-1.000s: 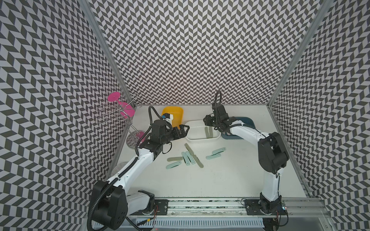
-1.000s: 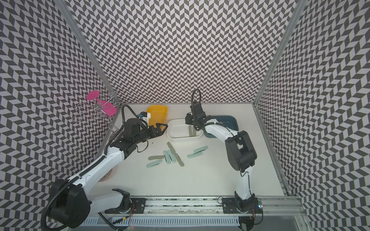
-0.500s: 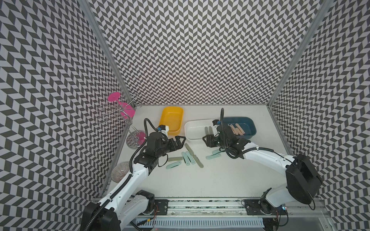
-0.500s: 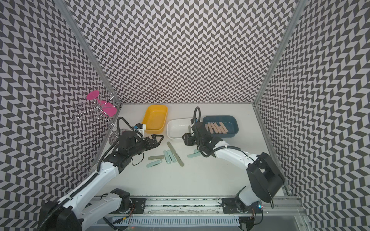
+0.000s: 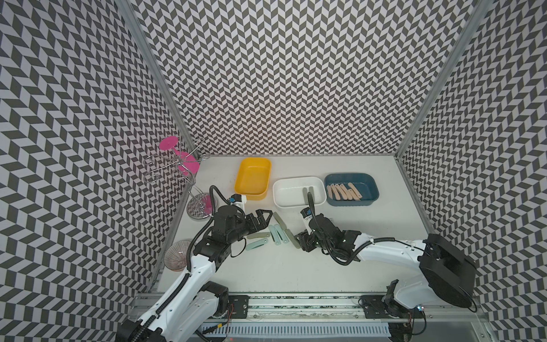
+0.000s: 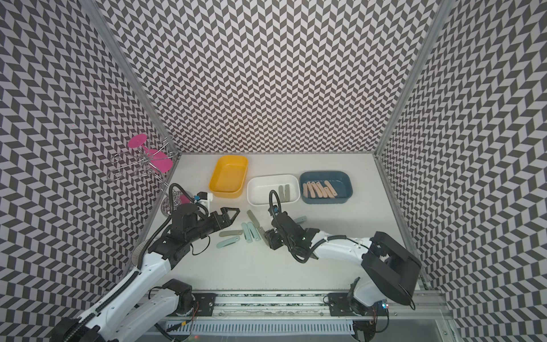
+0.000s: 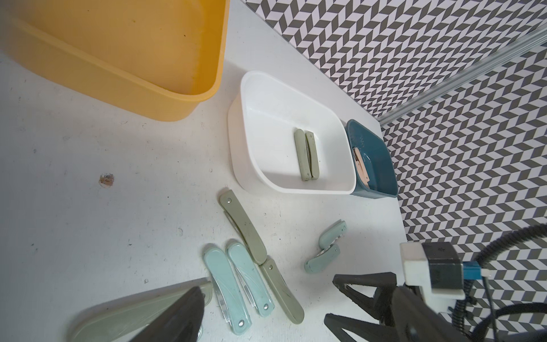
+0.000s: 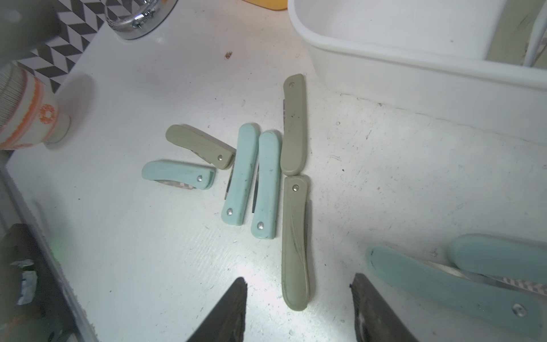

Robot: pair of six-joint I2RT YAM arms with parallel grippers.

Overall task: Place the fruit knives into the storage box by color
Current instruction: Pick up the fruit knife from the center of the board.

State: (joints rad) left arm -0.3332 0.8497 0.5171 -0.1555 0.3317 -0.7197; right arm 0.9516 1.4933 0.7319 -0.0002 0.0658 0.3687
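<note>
Black fingers (image 8: 228, 314) of the right gripper (image 8: 299, 278) stand parted astride the end of a sage knife (image 8: 294, 242), not touching it, while the left gripper (image 5: 265, 218) gapes empty beside loose mint and sage fruit knives (image 5: 275, 239) on the scuffed white table (image 5: 296, 275) within chevron-papered walls (image 5: 281, 74).

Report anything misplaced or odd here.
Nothing is mis-sorted: the white box holds only grey-green knives, the blue box only peach ones. Only oddity: a small brown mark on the table near the yellow box.
</note>
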